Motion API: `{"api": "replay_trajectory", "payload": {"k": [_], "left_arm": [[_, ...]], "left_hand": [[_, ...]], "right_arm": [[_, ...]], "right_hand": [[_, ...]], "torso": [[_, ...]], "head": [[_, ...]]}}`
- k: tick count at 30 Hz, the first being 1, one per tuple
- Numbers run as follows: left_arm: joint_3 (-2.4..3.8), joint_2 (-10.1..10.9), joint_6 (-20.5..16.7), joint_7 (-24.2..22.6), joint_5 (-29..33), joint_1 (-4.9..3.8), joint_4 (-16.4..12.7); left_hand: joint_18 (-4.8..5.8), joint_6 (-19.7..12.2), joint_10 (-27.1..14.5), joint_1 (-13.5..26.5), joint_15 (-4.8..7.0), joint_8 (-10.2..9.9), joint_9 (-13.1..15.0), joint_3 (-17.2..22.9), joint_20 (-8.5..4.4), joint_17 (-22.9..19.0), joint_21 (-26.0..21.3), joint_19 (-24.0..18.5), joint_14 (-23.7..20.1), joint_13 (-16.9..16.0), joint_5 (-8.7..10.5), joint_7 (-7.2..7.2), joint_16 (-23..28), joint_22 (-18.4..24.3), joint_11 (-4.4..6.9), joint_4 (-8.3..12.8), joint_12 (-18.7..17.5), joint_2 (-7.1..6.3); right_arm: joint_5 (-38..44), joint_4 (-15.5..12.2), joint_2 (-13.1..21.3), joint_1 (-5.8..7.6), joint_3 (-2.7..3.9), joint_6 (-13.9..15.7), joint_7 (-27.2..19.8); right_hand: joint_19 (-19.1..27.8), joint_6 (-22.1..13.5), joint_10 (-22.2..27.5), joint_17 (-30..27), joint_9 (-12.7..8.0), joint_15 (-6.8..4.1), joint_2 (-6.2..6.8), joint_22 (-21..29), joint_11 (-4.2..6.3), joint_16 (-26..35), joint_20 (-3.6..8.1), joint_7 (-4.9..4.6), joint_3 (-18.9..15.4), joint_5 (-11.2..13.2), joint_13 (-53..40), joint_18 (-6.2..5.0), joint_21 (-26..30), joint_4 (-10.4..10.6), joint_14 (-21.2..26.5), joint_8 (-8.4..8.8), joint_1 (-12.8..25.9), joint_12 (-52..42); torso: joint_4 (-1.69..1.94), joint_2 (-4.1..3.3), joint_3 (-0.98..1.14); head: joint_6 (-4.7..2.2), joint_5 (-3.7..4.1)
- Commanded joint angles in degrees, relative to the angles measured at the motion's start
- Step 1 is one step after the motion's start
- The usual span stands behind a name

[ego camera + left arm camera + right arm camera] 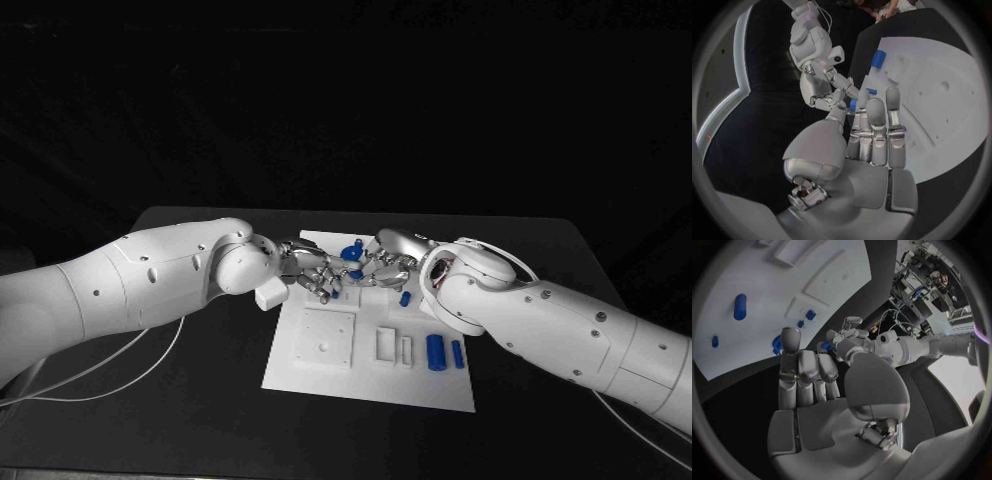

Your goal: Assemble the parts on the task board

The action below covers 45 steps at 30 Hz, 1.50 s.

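Both hands met over far part of the board: left hand and right hand together pinched a blue part. Approx. half done; two blue pegs lay loose near right.

- Left arm in from the left, bent toward the table's middle, wrist turned inward.
- Left hand low over the far part of the board, fingers pointed at the other hand; in the left wrist view, fingers straight and side by side, thumb alongside.
- Right arm in from the right, reaching up and inward.
- Right hand facing the left one, fingertips almost meeting, a small blue part pinched between both hands' fingertips.
- In the right wrist view, fingers extended close together.
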State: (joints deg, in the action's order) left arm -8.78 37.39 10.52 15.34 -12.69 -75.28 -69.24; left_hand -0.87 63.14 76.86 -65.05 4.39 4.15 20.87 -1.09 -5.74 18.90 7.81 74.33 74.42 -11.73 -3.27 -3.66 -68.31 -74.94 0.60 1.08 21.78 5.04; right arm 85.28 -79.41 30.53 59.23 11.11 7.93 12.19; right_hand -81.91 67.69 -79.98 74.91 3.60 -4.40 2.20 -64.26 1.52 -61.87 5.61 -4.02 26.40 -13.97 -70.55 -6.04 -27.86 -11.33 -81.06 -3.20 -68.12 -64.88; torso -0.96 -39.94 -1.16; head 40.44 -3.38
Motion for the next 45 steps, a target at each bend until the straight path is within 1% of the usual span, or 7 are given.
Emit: {"api": "replay_trajectory", "payload": {"k": [1,32,40,41,42,43,45], "left_arm": [[0.05,-0.24,0.51,-0.08,-0.35,-0.05,-0.11],[0.05,-0.67,0.71,-0.2,-1.09,-0.05,-0.13],[0.05,-0.61,0.85,-0.36,-1.09,-0.05,-0.13],[0.05,-0.59,0.86,-0.37,-1.09,-0.05,-0.13],[0.05,-0.55,0.89,-0.38,-1.09,-0.05,-0.12],[0.05,-0.51,0.91,-0.38,-1.09,-0.05,-0.12],[0.05,-0.46,0.94,-0.41,-1.09,-0.05,-0.11]], "left_hand": [[-0.32,-0.11,-0.53,-0.77,-0.07,0.02,-0.08,0.51,0.28,-0.05,-0.4,0.22,-0.19,-0.12,0.0,-0.13,-0.29,-0.73,-0.06,0.08,0.32,0.15],[-0.38,-0.42,-1.1,-1.21,-0.12,-0.07,-0.49,0.86,0.34,-0.13,-0.52,0.26,-0.26,-0.18,-0.05,-0.26,-0.43,-0.78,-0.15,1.05,0.7,0.73],[-0.37,0.16,-1.12,-3.57,-0.03,0.22,-0.51,2.64,0.29,-0.15,-0.54,0.24,-0.27,-0.13,-0.37,0.16,-0.46,-0.81,0.01,2.51,0.75,2.72],[-0.35,0.61,-1.08,-4.04,0.01,0.47,-0.32,2.97,0.27,-0.15,-0.53,0.25,-0.27,-0.1,-0.61,0.38,-0.47,-0.83,0.09,2.93,0.74,3.02],[-0.31,1.37,-0.94,-4.7,0.11,1.2,0.45,3.42,0.17,-0.15,-0.49,0.27,-0.28,0.0,-3.23,0.93,-0.48,-0.86,0.21,3.66,0.65,3.23],[-0.26,1.52,-0.88,-4.77,0.17,1.8,1.17,3.52,0.11,-0.14,-0.49,0.25,-0.26,0.12,-3.99,1.05,-0.5,-0.87,0.28,3.98,0.51,3.22],[-0.11,0.16,-0.6,-4.32,0.25,3.32,3.79,3.67,-0.01,-0.13,-0.43,0.21,-0.23,0.48,-4.12,1.21,-0.56,-0.89,0.31,4.66,0.14,3.31]], "right_arm": [[-0.38,-0.23,-0.06,-0.05,0.0,0.06,-0.54],[-0.61,-0.53,-0.28,-0.08,0.0,-0.39,-0.64],[-0.58,-0.43,-0.16,-0.08,0.0,-0.43,-0.5],[-0.58,-0.4,-0.13,-0.08,0.0,-0.42,-0.48],[-0.56,-0.34,-0.08,-0.08,0.0,-0.42,-0.44],[-0.53,-0.3,-0.04,-0.08,0.0,-0.41,-0.41],[-0.5,-0.25,0.03,-0.08,0.0,-0.4,-0.37]], "right_hand": [[-0.07,4.2,-0.01,1.89,0.07,-0.27,-0.57,-0.05,0.35,0.18,0.2,0.94,-0.03,0.24,0.0,-0.12,0.32,-0.25,-0.1,-0.4,0.05,0.32],[-0.31,4.21,-0.04,1.88,0.07,-0.27,-0.64,-0.66,0.37,0.26,0.2,0.93,0.04,0.38,-0.1,-0.14,0.82,-0.47,-0.09,-0.4,0.12,0.26],[-0.31,4.21,-0.04,1.88,0.07,-0.27,-0.64,-0.66,0.37,0.26,0.2,0.93,0.04,0.38,-0.1,-0.14,0.82,-0.47,-0.09,-0.4,0.12,0.26],[-0.31,4.21,-0.04,1.88,0.07,-0.27,-0.64,-0.66,0.37,0.26,0.2,0.93,0.04,0.38,-0.1,-0.14,0.82,-0.47,-0.09,-0.4,0.12,0.26],[-0.38,4.22,-0.05,1.9,0.07,-0.27,-0.67,-0.85,0.38,0.23,0.2,0.92,0.11,0.37,-0.15,-0.14,0.96,-0.56,-0.1,-0.41,0.13,0.23],[-0.4,4.22,-0.05,1.91,0.07,-0.27,-0.68,-0.9,0.38,0.22,0.2,0.92,0.12,0.37,-0.16,-0.14,0.99,-0.59,-0.11,-0.41,0.13,0.22],[-0.4,4.22,-0.05,1.91,0.07,-0.27,-0.68,-0.9,0.38,0.22,0.2,0.92,0.12,0.37,-0.16,-0.14,0.99,-0.59,-0.11,-0.41,0.13,0.22]], "torso": [[-0.01,-0.01,0.0],[-0.01,0.0,-0.03],[0.0,0.01,-0.02],[-0.01,0.01,-0.03],[-0.03,0.01,-0.02],[-0.04,0.0,-0.03],[-0.02,-0.01,-0.02]], "head": [[0.04,0.01],[0.22,0.11],[0.2,0.14],[0.21,0.16],[0.2,0.15],[0.2,0.14],[0.22,0.14]]}}
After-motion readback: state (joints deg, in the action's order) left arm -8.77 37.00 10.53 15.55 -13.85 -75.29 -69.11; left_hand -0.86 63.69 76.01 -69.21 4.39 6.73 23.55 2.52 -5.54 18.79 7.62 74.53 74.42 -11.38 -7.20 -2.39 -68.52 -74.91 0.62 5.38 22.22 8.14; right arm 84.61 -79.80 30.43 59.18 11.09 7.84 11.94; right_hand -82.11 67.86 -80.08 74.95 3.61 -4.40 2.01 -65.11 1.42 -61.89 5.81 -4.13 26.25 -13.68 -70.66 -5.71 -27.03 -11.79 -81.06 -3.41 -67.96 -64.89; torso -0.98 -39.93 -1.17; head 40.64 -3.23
